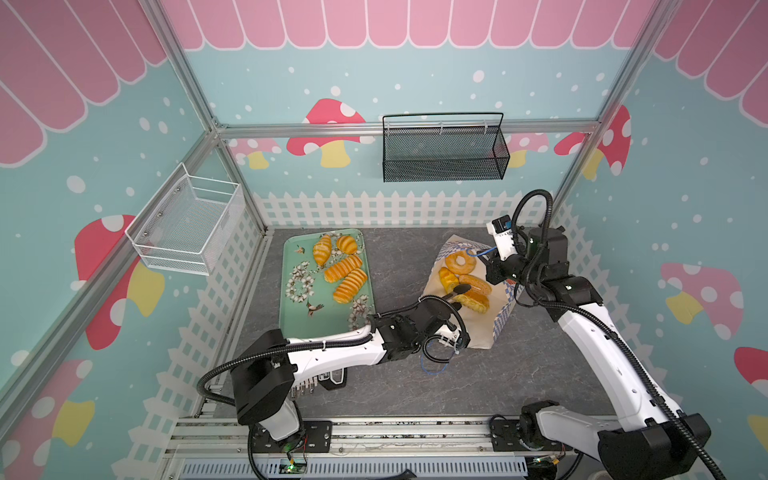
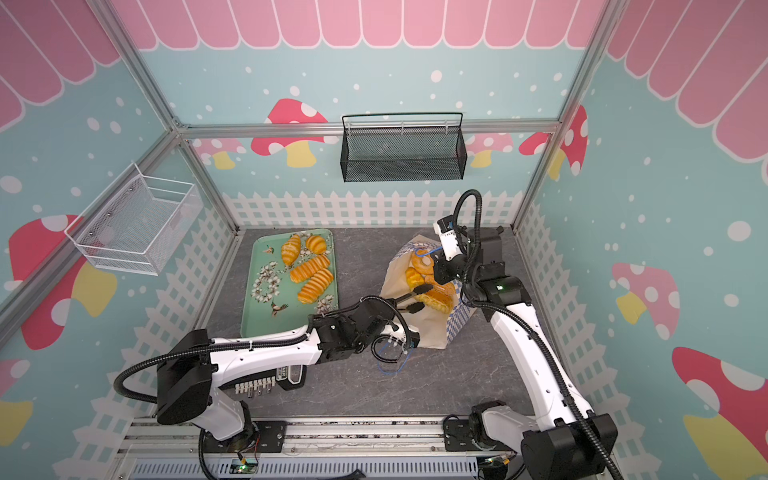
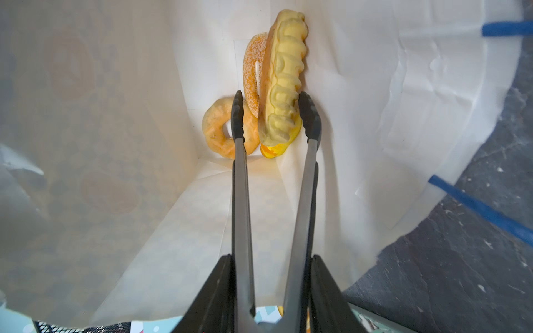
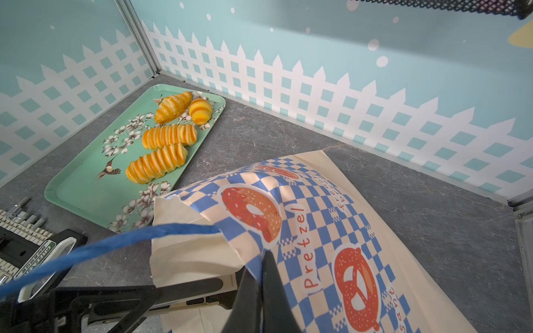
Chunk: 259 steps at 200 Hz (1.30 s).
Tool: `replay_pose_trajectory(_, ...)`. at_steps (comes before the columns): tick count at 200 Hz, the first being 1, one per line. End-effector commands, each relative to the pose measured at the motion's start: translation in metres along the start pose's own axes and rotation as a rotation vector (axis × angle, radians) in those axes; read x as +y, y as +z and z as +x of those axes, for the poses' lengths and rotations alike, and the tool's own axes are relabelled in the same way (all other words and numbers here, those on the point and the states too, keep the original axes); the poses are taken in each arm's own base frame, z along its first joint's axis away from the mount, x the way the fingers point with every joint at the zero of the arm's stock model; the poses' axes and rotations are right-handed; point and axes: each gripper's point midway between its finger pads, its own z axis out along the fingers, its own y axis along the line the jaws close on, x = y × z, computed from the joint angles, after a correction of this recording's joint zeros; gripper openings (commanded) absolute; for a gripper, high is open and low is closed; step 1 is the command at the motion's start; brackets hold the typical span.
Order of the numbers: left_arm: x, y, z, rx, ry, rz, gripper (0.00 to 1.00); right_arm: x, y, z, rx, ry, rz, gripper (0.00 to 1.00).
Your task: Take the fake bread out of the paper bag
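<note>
The paper bag (image 1: 465, 332) (image 4: 317, 201) lies tilted on the dark tabletop with its mouth open. My right gripper (image 1: 494, 266) (image 4: 264, 276) is shut on its checkered rim by a blue cord handle (image 4: 115, 242). My left gripper (image 1: 440, 305) (image 3: 272, 294) is closing metal tongs (image 3: 240, 201) that reach into the bag. The tong tips stand either side of a ribbed long piece of fake bread (image 3: 284, 80). A sugared ring (image 3: 253, 72) and a plain ring doughnut (image 3: 219, 129) lie beside it. In both top views the doughnut (image 1: 459, 262) (image 2: 424, 259) and long pastries (image 1: 473, 301) show in the bag's mouth.
A green floral tray (image 1: 299, 307) (image 4: 86, 196) at the back left carries several loaves and croissants (image 1: 345, 274). A white wire basket (image 1: 187, 224) hangs on the left wall and a black mesh basket (image 1: 444, 153) on the back wall. A loose blue cord (image 1: 434, 368) lies by the left wrist.
</note>
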Motion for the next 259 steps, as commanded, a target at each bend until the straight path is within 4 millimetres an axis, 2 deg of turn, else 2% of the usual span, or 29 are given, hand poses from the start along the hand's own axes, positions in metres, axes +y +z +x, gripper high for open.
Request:
replay_pose_trajectory(1, 0.020, -0.008, -0.005, -0.031, -0.004, -0.068, 0.35, 0.006, -0.002, -0.003, 0.003, 0.002, -0.029, 0.00)
replay_pose_trajectory(46, 0.012, 0.006, -0.004, 0.002, 0.010, -0.025, 0.35, 0.007, -0.004, -0.005, -0.002, 0.002, -0.029, 0.00)
replay_pose_trajectory(90, 0.011, 0.010, -0.007, -0.006, 0.015, -0.018, 0.33, 0.007, -0.007, -0.005, -0.002, -0.005, -0.022, 0.00)
replay_pose_trajectory(108, 0.010, 0.011, -0.007, -0.006, 0.015, -0.016, 0.31, 0.006, -0.007, -0.005, -0.002, -0.006, -0.019, 0.00)
replay_pose_trajectory(124, 0.011, 0.009, -0.006, -0.006, 0.015, -0.023, 0.24, 0.006, -0.006, -0.005, 0.000, -0.005, -0.022, 0.00)
replay_pose_trajectory(164, 0.022, -0.010, -0.008, -0.045, -0.014, -0.060, 0.00, 0.003, -0.005, -0.005, 0.003, -0.006, -0.007, 0.00)
replay_pose_trajectory(190, 0.029, -0.028, -0.007, -0.060, -0.035, -0.075, 0.00, -0.001, -0.006, -0.006, -0.003, -0.001, 0.020, 0.00)
replay_pose_trajectory(259, 0.032, -0.069, 0.001, -0.064, -0.077, -0.101, 0.00, -0.007, -0.007, -0.013, -0.033, 0.021, 0.054, 0.00)
